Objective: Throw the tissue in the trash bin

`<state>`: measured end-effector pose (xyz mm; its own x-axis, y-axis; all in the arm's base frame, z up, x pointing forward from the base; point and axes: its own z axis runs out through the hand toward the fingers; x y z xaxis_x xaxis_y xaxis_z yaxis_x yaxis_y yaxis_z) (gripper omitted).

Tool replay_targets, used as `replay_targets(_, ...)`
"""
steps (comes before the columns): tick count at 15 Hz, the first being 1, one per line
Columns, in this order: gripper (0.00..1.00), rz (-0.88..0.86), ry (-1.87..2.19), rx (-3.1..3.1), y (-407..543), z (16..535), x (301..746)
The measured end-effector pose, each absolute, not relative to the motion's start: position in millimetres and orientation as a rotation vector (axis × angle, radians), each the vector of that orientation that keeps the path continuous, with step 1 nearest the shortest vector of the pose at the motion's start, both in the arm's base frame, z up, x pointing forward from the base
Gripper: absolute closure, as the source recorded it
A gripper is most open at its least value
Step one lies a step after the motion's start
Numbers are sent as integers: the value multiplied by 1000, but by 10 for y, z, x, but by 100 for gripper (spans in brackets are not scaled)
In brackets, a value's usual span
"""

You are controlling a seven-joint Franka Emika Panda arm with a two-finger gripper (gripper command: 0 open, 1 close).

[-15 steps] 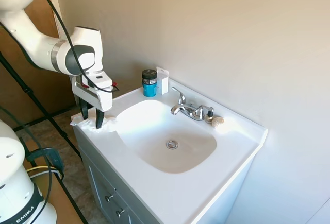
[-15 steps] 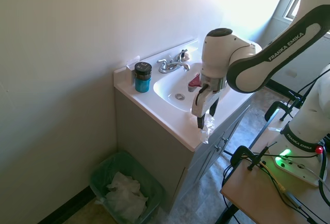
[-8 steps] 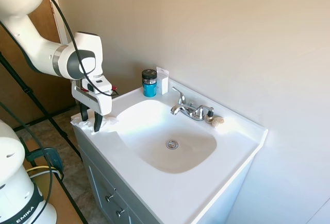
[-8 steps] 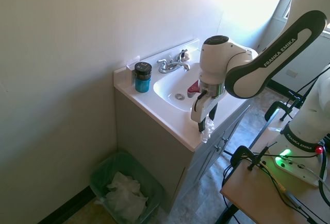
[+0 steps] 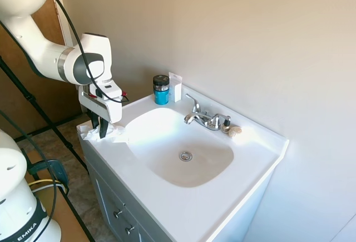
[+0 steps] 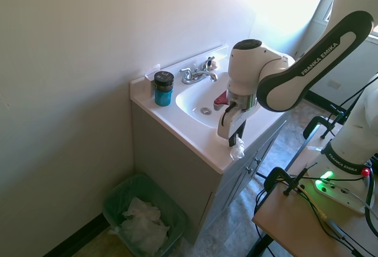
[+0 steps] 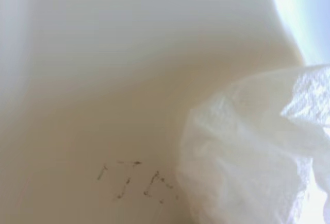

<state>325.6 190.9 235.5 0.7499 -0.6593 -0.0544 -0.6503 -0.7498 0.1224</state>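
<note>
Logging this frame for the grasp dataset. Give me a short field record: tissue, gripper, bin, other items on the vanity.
tissue: crumpled white wad at the vanity's front corner, overhanging the edge
gripper: fingers pointing down, closing on the tissue
contact: tissue not yet pinched, not clearly lifted off the countertop
trash bin: green, on the floor beside the vanity, white paper already inside
other items: blue jar with black lid, chrome faucet, small beige lump beside the faucet

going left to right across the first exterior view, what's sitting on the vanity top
tissue under the hand → blue jar with a black lid → small white box behind it → chrome faucet → small beige lump
</note>
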Motion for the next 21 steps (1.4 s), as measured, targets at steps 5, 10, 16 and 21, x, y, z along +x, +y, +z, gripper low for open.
replay_targets(5, 100, -4, -1052, 2911, 2173, 2765, 3308)
replay_targets(10, 100, 226, -995, 2962, 3108, 3197, 3544)
replay_targets(16, 100, 168, -923, 3002, 4098, 2710, 4060)
replay_targets(21, 0, 144, -975, 2989, 4241, 2210, 4285)
